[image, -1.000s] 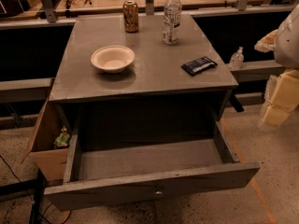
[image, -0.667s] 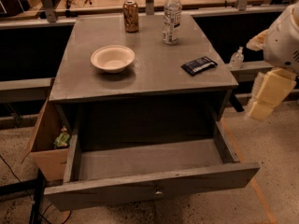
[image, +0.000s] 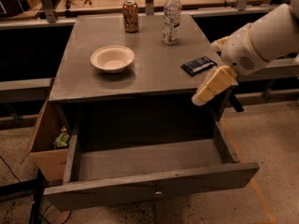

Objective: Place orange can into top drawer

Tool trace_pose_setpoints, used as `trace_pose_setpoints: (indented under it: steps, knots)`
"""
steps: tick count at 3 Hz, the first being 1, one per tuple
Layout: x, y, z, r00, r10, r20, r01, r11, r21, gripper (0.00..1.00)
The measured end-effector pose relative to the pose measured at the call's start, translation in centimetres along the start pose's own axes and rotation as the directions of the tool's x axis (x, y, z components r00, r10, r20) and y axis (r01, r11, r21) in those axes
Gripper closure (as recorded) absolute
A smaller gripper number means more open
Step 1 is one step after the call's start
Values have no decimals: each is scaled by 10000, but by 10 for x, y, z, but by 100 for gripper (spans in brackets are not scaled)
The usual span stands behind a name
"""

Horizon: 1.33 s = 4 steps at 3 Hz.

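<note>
The orange can [image: 131,16] stands upright at the back of the grey table top [image: 154,78], left of centre. The top drawer [image: 149,188] is pulled wide open below the table, its inside bare, with a small round knob on the front panel. My gripper [image: 209,90] hangs at the table's right front corner, on a white arm reaching in from the right. It is far from the can and holds nothing that I can see.
A clear water bottle [image: 172,17] stands to the right of the can. A white bowl [image: 112,58] sits mid-left on the table and a dark packet [image: 198,65] lies near the right edge. A cardboard box [image: 44,141] stands to the left of the drawer.
My arm and gripper have moved left from the far right edge of view to the table's right front corner. The can, bottle, bowl and drawer have not moved.
</note>
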<state>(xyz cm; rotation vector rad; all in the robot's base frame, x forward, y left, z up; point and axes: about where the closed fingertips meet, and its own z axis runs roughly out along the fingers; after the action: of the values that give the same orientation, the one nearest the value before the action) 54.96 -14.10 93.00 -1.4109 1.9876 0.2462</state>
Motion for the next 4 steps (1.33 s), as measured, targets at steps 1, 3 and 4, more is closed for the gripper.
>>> trace_pose_setpoints:
  steps: [1, 3, 4]
  knots:
    - [-15, -24, 35, 9756, 1438, 1660, -1495, 9885, 223, 0]
    - [-62, -75, 68, 8638, 2483, 4384, -3125, 9466, 797, 0]
    - [-63, -78, 67, 8615, 2459, 4442, -3157, 9446, 895, 0]
